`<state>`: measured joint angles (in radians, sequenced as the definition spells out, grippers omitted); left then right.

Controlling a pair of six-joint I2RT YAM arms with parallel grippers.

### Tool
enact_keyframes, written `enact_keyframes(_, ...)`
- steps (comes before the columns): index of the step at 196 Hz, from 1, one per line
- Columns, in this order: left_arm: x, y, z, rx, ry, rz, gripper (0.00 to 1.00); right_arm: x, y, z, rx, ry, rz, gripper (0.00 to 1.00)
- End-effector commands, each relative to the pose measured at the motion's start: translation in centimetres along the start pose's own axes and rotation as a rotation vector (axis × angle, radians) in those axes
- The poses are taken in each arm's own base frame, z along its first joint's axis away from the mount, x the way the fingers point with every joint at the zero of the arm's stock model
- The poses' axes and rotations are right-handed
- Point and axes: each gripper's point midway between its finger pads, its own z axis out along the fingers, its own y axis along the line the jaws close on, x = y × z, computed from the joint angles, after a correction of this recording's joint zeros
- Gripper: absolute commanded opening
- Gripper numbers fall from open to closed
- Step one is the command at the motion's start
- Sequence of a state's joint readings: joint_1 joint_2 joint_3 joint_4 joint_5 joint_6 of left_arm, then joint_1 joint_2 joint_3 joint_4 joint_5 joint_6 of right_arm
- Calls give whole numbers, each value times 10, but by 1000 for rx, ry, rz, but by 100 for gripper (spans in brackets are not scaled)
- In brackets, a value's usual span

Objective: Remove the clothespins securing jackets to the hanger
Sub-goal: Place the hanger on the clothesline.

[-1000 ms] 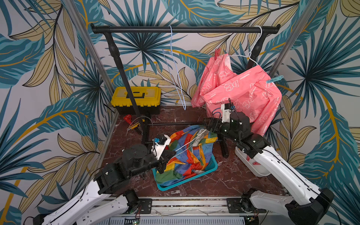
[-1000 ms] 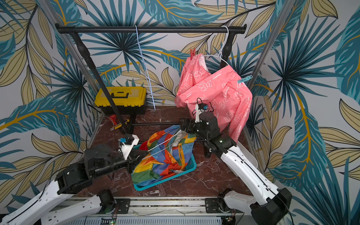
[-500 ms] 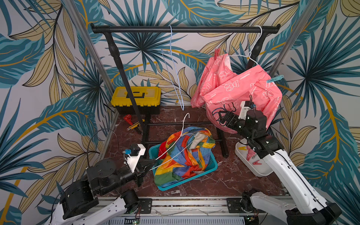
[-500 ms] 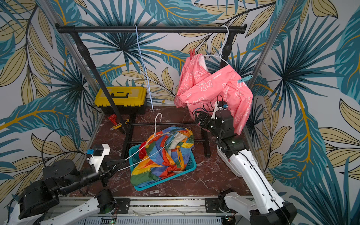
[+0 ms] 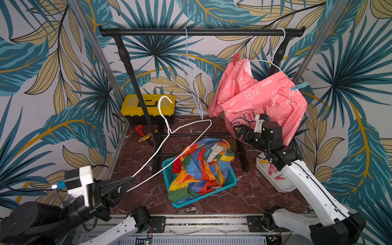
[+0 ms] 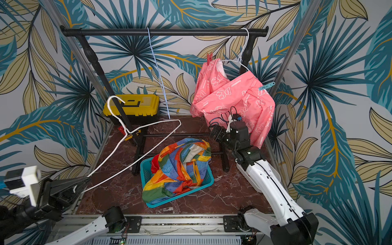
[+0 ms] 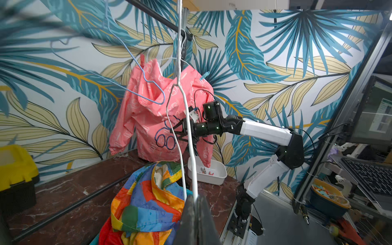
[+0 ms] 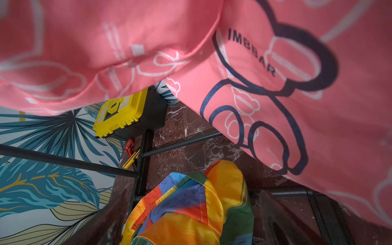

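Partly hidden: clothespins [image 5: 279, 177] in tray [image 5: 273, 184] behind right arm [image 5: 307, 180].

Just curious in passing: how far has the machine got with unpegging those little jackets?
Done: the rainbow jacket lies in the basket, loose pegs sit in the white tray. In hand: the left pincer grips the white hanger; the right pincer stands open by the pink jacket. Left: its red peg and blue peg.
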<state>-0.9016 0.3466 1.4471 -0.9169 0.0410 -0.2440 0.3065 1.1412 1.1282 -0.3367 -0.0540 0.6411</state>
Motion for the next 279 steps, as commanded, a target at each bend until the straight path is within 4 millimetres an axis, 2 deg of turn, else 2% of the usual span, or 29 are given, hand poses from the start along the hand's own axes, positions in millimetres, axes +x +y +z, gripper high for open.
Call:
enact_keyframes(1, -42, 18, -26, -143, -149, 57, 0, 8, -3, 5, -6, 25, 18, 98)
enact_keyframes(18, -57, 36, -37, -260, -197, 78, 0, 10, -3, 4, -13, 30, 17, 99)
enact_keyframes(33, -64, 52, -30, -372, -190, 101, 0, 14, -1, 5, -27, 42, 13, 100)
enact_keyframes(50, -69, 60, -5, -425, -165, 144, 0, 19, 4, 4, -37, 50, -13, 100)
enact_keyframes(96, -89, 69, 66, -503, -130, 228, 0, 36, 37, -11, -72, 34, -197, 100)
enact_keyframes(124, -97, 76, 106, -559, -98, 301, 0, 47, 36, -10, -77, 63, -210, 100)
enact_keyframes(151, -103, 83, 136, -610, -93, 343, 0, 52, 35, -10, -83, 65, -212, 100)
enact_keyframes(188, -120, 88, 163, -659, -115, 396, 0, 58, 32, -5, -82, 84, -217, 99)
enact_keyframes(221, -123, 101, 184, -689, -80, 375, 0, 59, 32, -5, -85, 85, -221, 99)
enact_keyframes(253, -119, 124, 195, -711, -50, 295, 0, 61, 32, -3, -86, 91, -223, 100)
enact_keyframes(279, -104, 138, 194, -718, -20, 234, 0, 61, 27, -4, -68, 85, -230, 100)
